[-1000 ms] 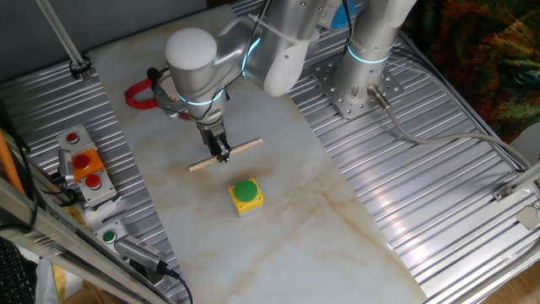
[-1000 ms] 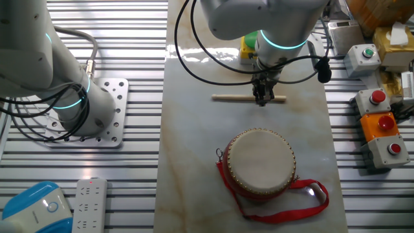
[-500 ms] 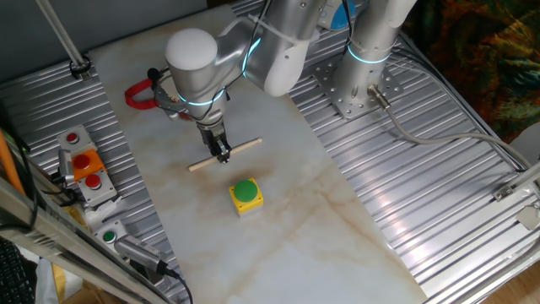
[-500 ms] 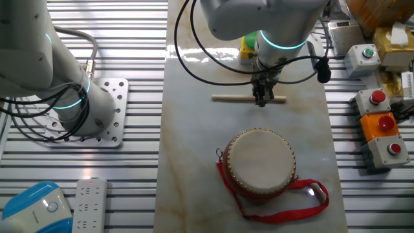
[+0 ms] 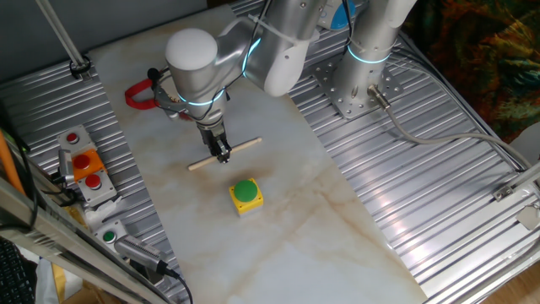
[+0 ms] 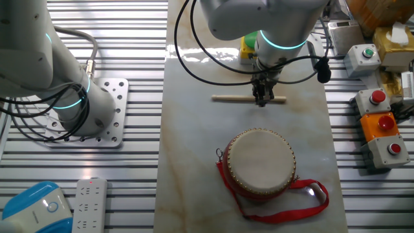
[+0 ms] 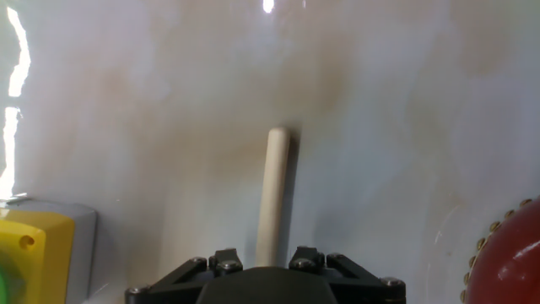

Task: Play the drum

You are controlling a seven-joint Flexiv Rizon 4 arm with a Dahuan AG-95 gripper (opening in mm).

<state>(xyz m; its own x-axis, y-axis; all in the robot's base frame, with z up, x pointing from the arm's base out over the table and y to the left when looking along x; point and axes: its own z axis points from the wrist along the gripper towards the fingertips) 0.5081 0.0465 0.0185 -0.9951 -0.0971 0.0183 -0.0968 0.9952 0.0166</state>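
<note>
Tool (image 6: 261,101) sits low on the pale wooden drumstick (image 6: 249,98), apparently open around it off-centre for swing leverage. Stick lies flat on marble bench (image 6: 194,162), near red cream-topped drum (image 6: 261,162).

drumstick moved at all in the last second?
No. The drumstick lies at the same spot between the drum and the yellow button box, with the hand on it.

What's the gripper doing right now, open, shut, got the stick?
Gripper: down at the wooden stick on the table, fingers on either side of it; they are not closed on it.
</note>
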